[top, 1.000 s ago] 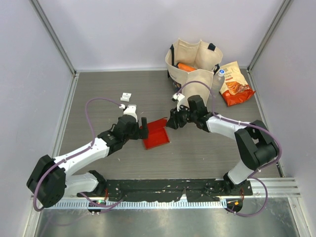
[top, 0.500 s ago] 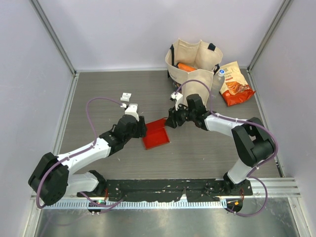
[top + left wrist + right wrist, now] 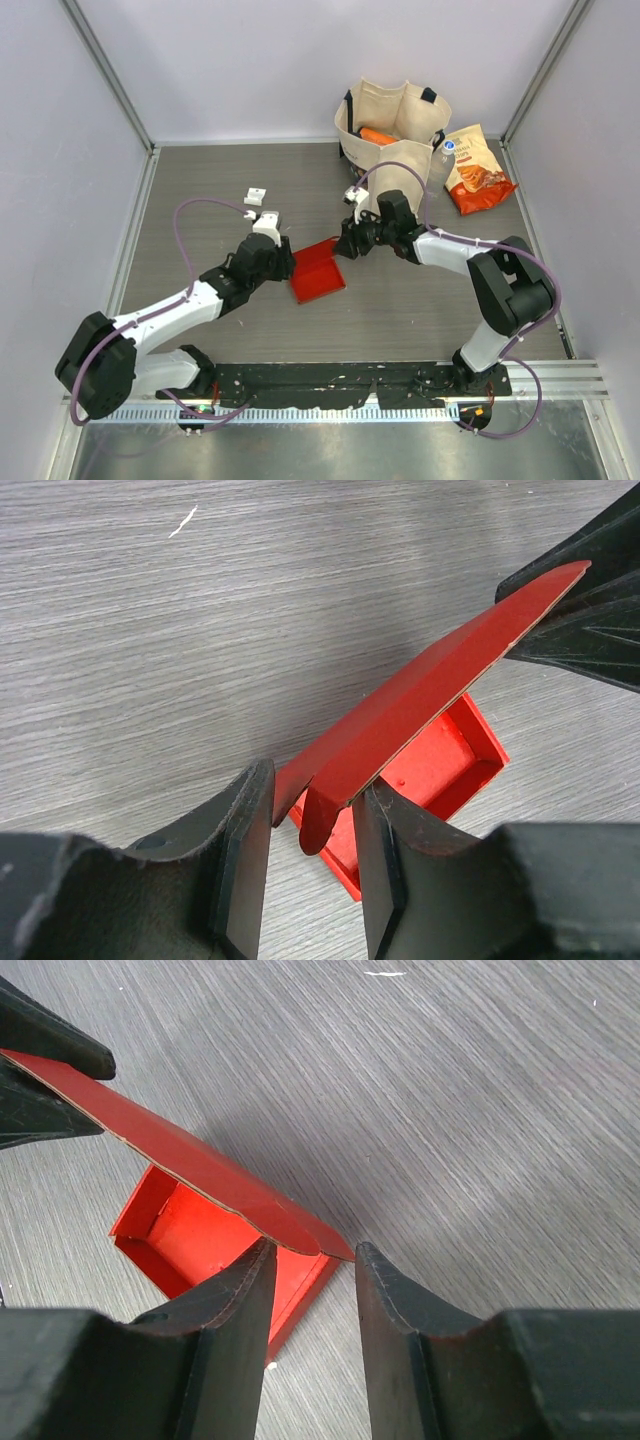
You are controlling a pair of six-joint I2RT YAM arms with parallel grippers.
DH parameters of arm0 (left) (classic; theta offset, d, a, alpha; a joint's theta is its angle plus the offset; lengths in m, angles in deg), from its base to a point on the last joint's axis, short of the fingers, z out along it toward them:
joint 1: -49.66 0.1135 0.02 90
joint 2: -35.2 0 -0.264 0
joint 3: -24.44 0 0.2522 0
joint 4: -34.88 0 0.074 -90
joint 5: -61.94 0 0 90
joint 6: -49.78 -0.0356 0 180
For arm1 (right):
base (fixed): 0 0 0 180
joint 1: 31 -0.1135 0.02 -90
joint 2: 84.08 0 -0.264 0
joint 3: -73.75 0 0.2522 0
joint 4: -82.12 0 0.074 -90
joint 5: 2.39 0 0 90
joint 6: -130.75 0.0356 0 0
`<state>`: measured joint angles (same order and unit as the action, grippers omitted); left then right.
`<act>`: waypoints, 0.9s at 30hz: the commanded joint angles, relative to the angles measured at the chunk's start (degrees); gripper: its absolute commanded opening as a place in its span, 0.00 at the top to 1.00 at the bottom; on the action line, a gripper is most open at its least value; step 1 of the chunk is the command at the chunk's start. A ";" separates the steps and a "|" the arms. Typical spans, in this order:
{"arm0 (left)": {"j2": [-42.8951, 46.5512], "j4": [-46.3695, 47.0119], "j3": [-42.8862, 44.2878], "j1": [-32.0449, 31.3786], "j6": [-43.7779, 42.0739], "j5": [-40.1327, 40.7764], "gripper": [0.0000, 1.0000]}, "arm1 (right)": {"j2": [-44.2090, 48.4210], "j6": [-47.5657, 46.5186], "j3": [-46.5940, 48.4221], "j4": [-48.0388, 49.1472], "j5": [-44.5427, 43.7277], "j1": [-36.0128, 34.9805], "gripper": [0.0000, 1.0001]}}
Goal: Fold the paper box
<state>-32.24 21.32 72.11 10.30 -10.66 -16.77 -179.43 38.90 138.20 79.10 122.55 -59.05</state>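
The red paper box [image 3: 318, 278] lies open on the table between my two arms, its tray [image 3: 445, 765] facing up and its lid [image 3: 190, 1155] raised at a slant. My left gripper [image 3: 287, 262] is at the box's left end. In the left wrist view the jaws [image 3: 312, 810] have the folded lid end and its curled tab between them, card touching both fingers. My right gripper [image 3: 342, 247] is at the upper right corner. There the lid's rounded tip spans the gap [image 3: 312, 1255] between both fingertips.
A beige tote bag [image 3: 390, 125] with an orange item inside stands at the back. An orange-red snack bag [image 3: 477, 170] lies to its right. Small white pieces [image 3: 254, 196] lie behind the left arm. Walls close in on both sides.
My left gripper's jaws have narrowed from wide open onto the box's left end. The box has shifted slightly. The right gripper has barely moved.
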 commanded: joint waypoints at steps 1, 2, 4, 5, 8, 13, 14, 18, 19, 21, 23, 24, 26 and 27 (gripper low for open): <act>1.70 0.06 0.01 0.24 -0.03 -0.39 0.60 | -0.63 -0.70 2.13 2.70 1.80 0.02 0.59; 1.70 -0.03 0.10 0.24 -0.03 -0.74 0.59 | -0.63 -0.70 2.04 2.79 2.06 0.02 0.62; 1.96 -0.03 -0.07 0.24 0.06 -1.01 0.58 | -0.36 -0.53 1.51 3.49 2.59 -0.07 0.66; 2.14 -1.51 -0.16 0.24 0.23 -1.01 0.55 | -0.36 -0.44 1.34 3.67 2.68 0.02 0.68; 3.19 -2.23 -1.21 0.24 0.58 -0.66 0.52 | -0.10 -0.44 0.98 3.94 2.85 -0.07 0.71; 4.42 -2.84 -2.09 0.24 1.11 -0.04 0.54 | 0.08 -0.26 0.72 4.29 3.21 -0.07 0.75; 4.42 -2.76 -2.18 0.24 1.11 -0.04 0.54 | 0.16 -0.18 0.72 4.37 3.21 -0.07 0.76; 3.72 -3.19 -1.75 0.24 1.03 -0.04 0.62 | 0.25 -0.09 0.54 4.46 3.38 -0.25 0.78; 3.72 -3.20 -1.83 0.24 1.02 0.05 0.66 | 0.43 -0.09 0.54 4.29 3.38 -0.25 0.79; 3.54 -3.46 -1.57 0.24 1.11 0.31 0.68 | 0.43 0.09 0.54 4.29 3.38 -0.42 0.80; 3.28 -3.46 -1.31 0.24 1.11 0.66 0.71 | 0.78 0.35 0.54 4.20 3.38 -0.69 0.83; 3.11 -3.55 -0.96 0.24 1.20 0.75 0.73 | 1.04 0.53 0.28 4.29 3.03 -1.12 0.84; 2.49 -3.46 -0.52 0.24 1.20 1.19 0.78 | 1.92 1.40 -0.24 5.16 1.89 -1.56 0.87; 2.05 -3.55 0.10 0.24 1.20 1.54 0.80 | 2.18 1.76 -1.21 6.82 1.45 -2.09 0.87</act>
<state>-29.23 16.95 70.14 10.41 -10.16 -16.51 -180.09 39.32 138.16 80.81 124.45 -59.51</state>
